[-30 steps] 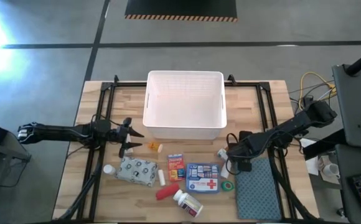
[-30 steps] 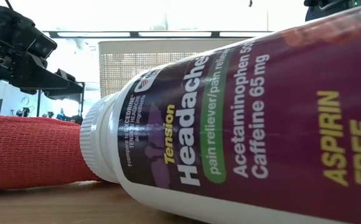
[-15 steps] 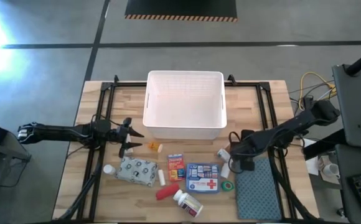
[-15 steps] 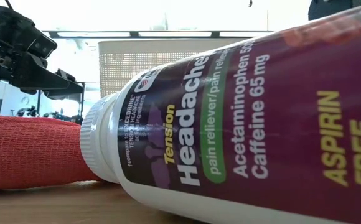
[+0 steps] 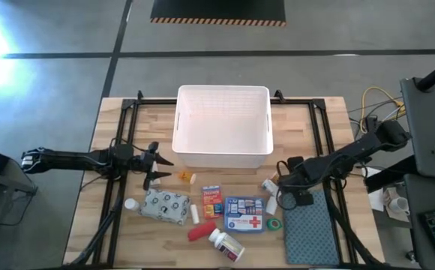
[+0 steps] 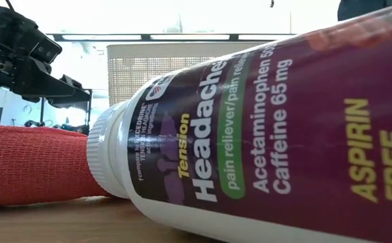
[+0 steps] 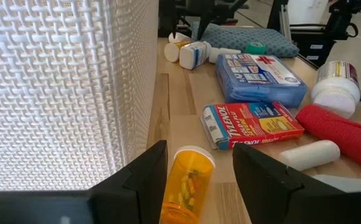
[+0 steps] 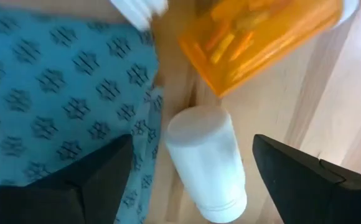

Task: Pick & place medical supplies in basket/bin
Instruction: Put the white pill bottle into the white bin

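The white perforated bin (image 5: pixel 223 126) stands at the table's far middle. Supplies lie on their sides in front of it: a blue red-cross pouch (image 5: pixel 244 213), a red-blue box (image 5: pixel 212 201), a grey patterned pack (image 5: pixel 165 205), a red tube (image 5: pixel 199 231), a green tape roll (image 5: pixel 274 223) and a labelled white pill bottle (image 6: pixel 263 135). My right gripper (image 8: pixel 193 144) points down, open, one finger on each side of a small white bottle (image 8: pixel 208 165) without touching it. My left gripper (image 7: pixel 199 165) is open, held level beside the bin, with an orange vial (image 7: pixel 183 183) just ahead of it.
A teal patterned mat (image 5: pixel 309 229) lies at the near right, its edge beside the white bottle. A second orange vial (image 8: pixel 261 37) lies just beyond that bottle. Black frame rails (image 5: pixel 120 150) run along the table's sides. The bin's wall (image 7: pixel 62 93) stands close by my left gripper.
My right gripper has rolled a little about its own pointing line while staying over the small white bottle. The supplies and the bin lie as before.
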